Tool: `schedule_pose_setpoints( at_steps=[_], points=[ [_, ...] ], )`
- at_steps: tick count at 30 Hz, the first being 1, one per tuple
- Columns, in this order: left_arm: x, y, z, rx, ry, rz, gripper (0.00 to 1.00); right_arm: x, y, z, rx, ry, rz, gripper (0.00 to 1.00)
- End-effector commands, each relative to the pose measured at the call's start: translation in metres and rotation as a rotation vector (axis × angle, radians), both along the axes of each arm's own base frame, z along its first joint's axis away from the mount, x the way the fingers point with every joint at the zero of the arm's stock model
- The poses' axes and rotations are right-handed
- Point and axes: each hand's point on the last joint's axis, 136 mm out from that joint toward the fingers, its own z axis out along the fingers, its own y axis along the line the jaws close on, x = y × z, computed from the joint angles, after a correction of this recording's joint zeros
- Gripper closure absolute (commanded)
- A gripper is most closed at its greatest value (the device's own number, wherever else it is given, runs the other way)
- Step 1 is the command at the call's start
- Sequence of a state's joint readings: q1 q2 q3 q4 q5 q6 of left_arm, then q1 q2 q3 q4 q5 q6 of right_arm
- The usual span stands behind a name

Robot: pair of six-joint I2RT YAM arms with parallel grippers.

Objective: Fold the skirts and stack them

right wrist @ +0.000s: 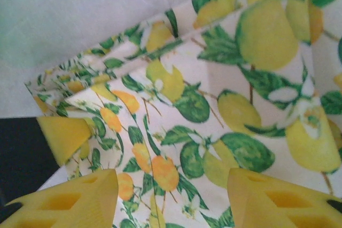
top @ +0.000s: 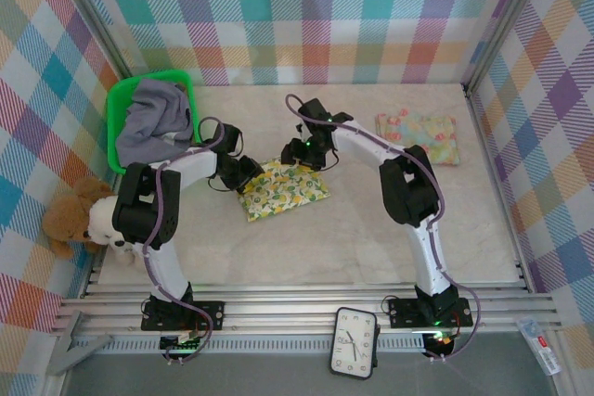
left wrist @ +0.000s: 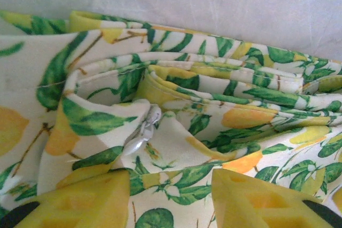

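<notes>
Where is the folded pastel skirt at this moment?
In the top view the pastel skirt lies at the far right of the table, close to the right wall, apart from the lemon-print skirt.

The left arm rises from its base, folds at the elbow and reaches inward to the right, with its wrist tipped down. The right arm does the same leftward (the two wrists end close together). The left jaws stand parted, with the yellow fingertips apart. The right jaws gape wider, their fingertips well separated.
</notes>
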State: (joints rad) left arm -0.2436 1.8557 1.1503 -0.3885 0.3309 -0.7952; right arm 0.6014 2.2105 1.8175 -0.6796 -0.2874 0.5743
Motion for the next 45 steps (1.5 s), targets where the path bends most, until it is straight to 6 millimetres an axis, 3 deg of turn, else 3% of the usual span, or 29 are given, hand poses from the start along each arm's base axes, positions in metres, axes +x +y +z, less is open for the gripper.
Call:
schedule_pose_setpoints(
  at_steps=[1,6,9,13,21,22,23,30,35,45],
  points=[
    [-0.013,0.015,-0.011,0.057,0.045,0.007,0.52,-0.019,-0.002,-0.012,-0.043,0.045,0.038,0.41],
    [-0.012,0.012,-0.013,0.045,0.051,0.003,0.52,-0.024,-0.009,-0.031,-0.086,0.082,0.036,0.37],
    [-0.011,0.011,-0.011,0.032,0.051,0.0,0.52,-0.023,-0.009,-0.032,-0.093,0.077,0.045,0.33],
    [-0.007,0.007,0.006,0.002,0.023,0.005,0.51,-0.021,-0.008,-0.018,-0.086,0.04,0.066,0.3],
    [0.002,0.012,0.054,-0.004,-0.084,0.049,0.39,-0.022,-0.002,0.01,-0.07,-0.038,0.117,0.25],
    [0.002,0.014,0.061,-0.003,-0.099,0.059,0.38,-0.024,-0.001,0.011,-0.073,-0.044,0.126,0.19],
    [0.002,0.017,0.065,0.003,-0.107,0.075,0.36,-0.025,0.001,0.013,-0.075,-0.056,0.14,0.0],
    [-0.001,0.05,0.09,0.029,-0.136,0.185,0.2,-0.036,0.005,0.013,-0.19,-0.108,0.216,0.01],
    [-0.008,0.08,0.109,0.08,-0.175,0.264,0.0,-0.042,0.009,0.006,-0.329,-0.147,0.299,0.01],
    [-0.022,0.112,0.109,0.111,-0.166,0.344,0.0,-0.046,0.027,-0.007,-0.473,-0.179,0.424,0.01]
  ],
)
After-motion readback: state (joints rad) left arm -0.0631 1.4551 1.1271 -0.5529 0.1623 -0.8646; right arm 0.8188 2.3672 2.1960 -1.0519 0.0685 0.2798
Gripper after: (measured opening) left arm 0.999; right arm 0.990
